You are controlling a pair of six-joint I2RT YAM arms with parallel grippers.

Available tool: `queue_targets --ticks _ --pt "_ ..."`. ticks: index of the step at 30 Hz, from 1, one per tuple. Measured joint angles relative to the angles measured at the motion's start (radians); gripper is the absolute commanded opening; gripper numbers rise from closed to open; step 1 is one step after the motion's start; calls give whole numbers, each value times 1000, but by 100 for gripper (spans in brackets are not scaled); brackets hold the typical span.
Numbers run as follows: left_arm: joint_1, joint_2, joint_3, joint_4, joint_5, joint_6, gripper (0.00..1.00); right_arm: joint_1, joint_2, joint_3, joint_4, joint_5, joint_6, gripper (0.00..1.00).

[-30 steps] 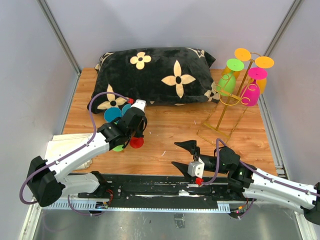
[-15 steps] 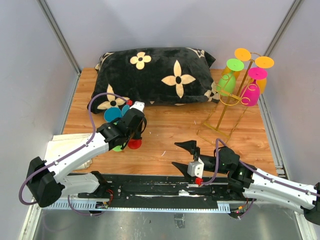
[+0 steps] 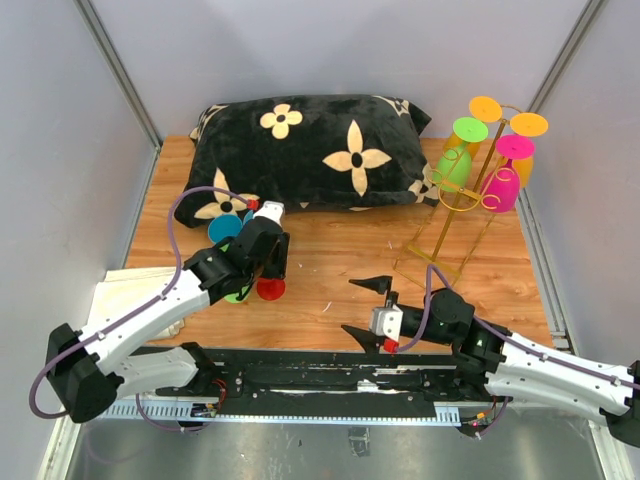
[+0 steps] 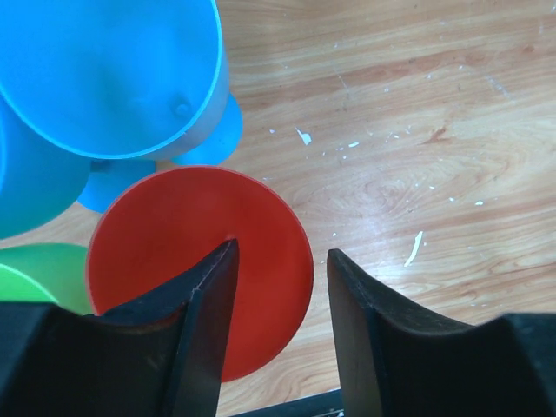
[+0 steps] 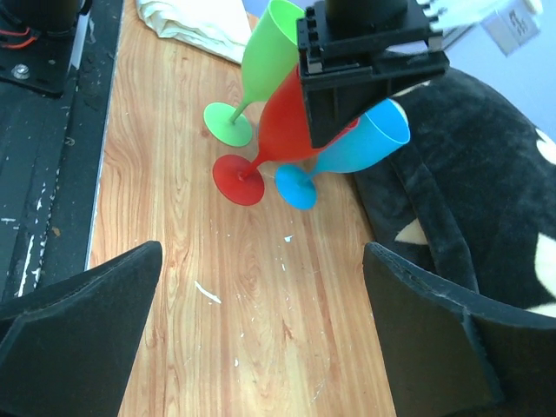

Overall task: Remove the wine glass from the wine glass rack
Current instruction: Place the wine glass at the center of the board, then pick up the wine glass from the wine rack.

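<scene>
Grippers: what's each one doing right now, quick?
Left gripper: open, jaws apart above the red glass, holding nothing.
Right gripper: wide open, empty.

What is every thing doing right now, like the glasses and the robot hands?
Red glass: standing on the table, off the rack.
Near green glass: standing beside the red one.
Blue glass: standing beside the red one.
Left gripper: open, above the red glass.
Right gripper: open wide, empty.
Wine glass rack: upright, four glasses hanging upside down.
Pillow: lying at the back.
</scene>
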Motion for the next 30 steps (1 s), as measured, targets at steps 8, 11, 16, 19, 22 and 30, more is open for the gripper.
queue_targets --ticks 8,11,16,19,22,30 --pt "0 -116 -1 5 -6 -16 67 0 59 138 -77 155 190 98" --pt "0 -176 -6 24 2 -25 73 0 86 203 -136 251 275 98" --pt "0 -288 -21 50 17 -34 83 0 116 331 -239 319 397 98" --pt "0 -333 -22 59 22 -35 86 0 98 381 -229 333 420 98" --pt "0 -348 -22 61 32 -35 95 0 121 471 -270 408 394 98" --pt "0 -354 -22 62 76 -33 100 -18 274 792 -323 713 187 98"
